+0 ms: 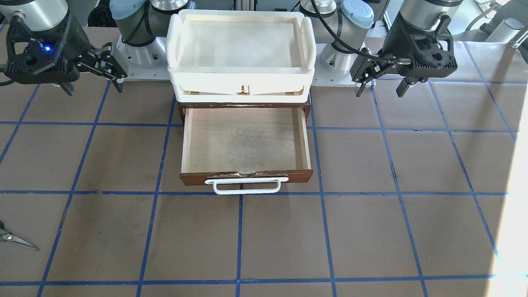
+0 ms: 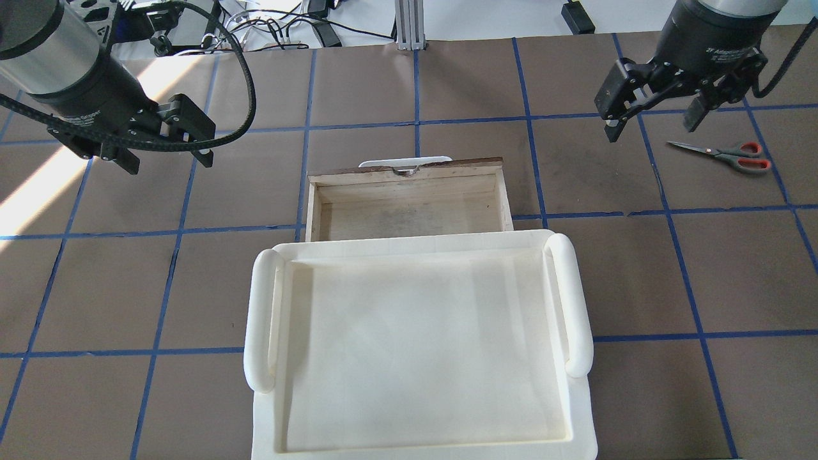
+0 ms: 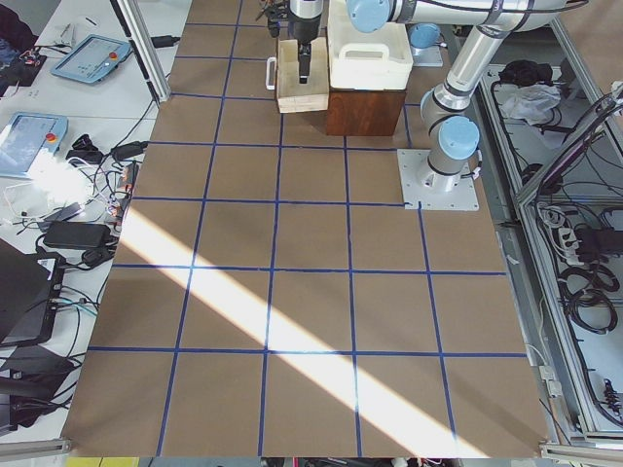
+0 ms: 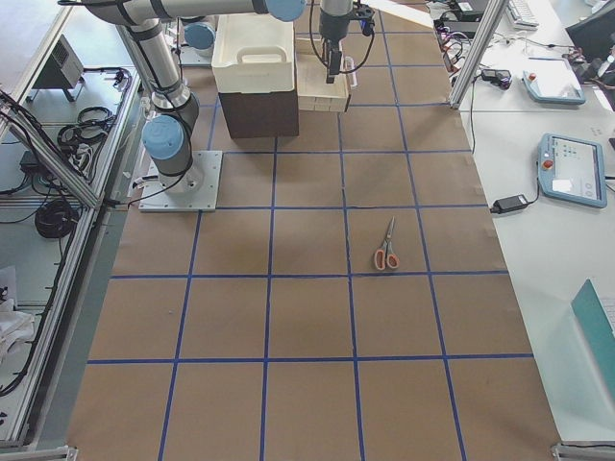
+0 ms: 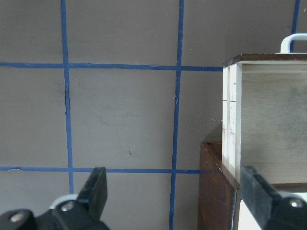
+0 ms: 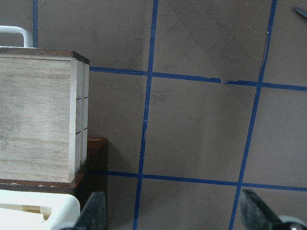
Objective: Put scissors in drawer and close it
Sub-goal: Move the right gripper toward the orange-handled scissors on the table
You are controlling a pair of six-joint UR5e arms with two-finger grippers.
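The scissors point(image 1: 18, 242) are seen flat on the bench point(image 1: 371, 231) well in from the near edge, on the right arm's side. Mid-bench, the drawer point(image 1: 194, 178) is pulled out. Further back, left hand point(image 1: 379, 84) and right hand point(image 1: 94, 82) are both spread wide.

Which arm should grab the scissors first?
Right. The scissors lie on the robot's right side of the table, near the open right gripper. The left gripper, also open, hangs on the far side of the open drawer.
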